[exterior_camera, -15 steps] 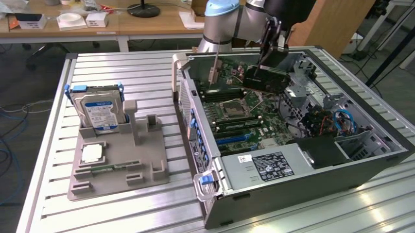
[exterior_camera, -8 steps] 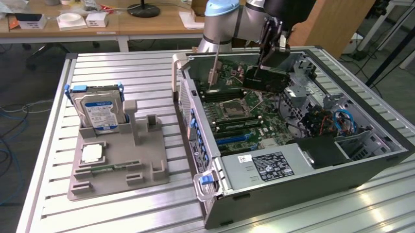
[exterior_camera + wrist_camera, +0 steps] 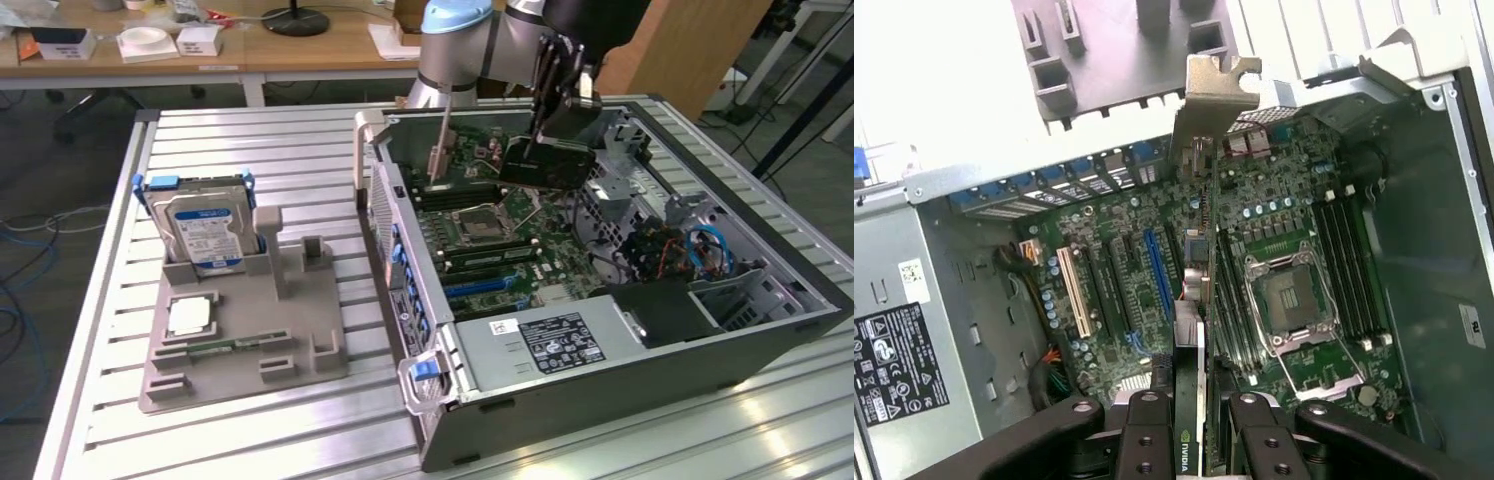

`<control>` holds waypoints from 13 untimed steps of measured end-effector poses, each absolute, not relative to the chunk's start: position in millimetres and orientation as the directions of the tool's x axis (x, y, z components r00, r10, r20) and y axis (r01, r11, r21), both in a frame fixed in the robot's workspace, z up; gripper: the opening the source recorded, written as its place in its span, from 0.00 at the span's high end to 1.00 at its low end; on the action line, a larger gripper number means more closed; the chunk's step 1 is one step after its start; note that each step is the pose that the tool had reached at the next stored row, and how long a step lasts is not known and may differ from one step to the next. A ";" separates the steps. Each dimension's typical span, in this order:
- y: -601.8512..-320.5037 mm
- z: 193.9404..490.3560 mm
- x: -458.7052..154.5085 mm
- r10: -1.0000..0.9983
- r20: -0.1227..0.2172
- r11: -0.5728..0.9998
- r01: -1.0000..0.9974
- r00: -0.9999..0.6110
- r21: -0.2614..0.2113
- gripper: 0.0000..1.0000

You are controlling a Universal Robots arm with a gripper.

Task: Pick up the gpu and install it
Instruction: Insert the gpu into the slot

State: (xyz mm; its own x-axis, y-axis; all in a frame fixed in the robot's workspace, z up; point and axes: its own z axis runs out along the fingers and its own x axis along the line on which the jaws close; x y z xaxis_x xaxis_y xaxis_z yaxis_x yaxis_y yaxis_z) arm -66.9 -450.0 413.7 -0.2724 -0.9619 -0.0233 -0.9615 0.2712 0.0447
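My gripper is shut on the gpu, a thin dark card with a pale metal bracket at one end. It hangs over the motherboard inside the open computer case, near the case's far end. In the wrist view the gpu shows edge-on between my fingers, with its bracket reaching toward the case's rear wall. The card floats above the board between the expansion slots and the CPU socket, touching neither.
On the exterior view's left, a grey fixture holds a silver hard drive, a small white square part and a green memory stick. A power supply sits at the case's near side, and blue cables at its right end.
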 end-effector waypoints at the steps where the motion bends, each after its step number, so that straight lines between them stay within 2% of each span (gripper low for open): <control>1: -450.0 413.7 -66.9 -0.964 -0.023 0.263 -0.964 -0.264 0.045 0.74; 13: -449.9 413.7 -66.9 -0.987 -0.023 0.158 -0.986 -0.159 0.045 0.74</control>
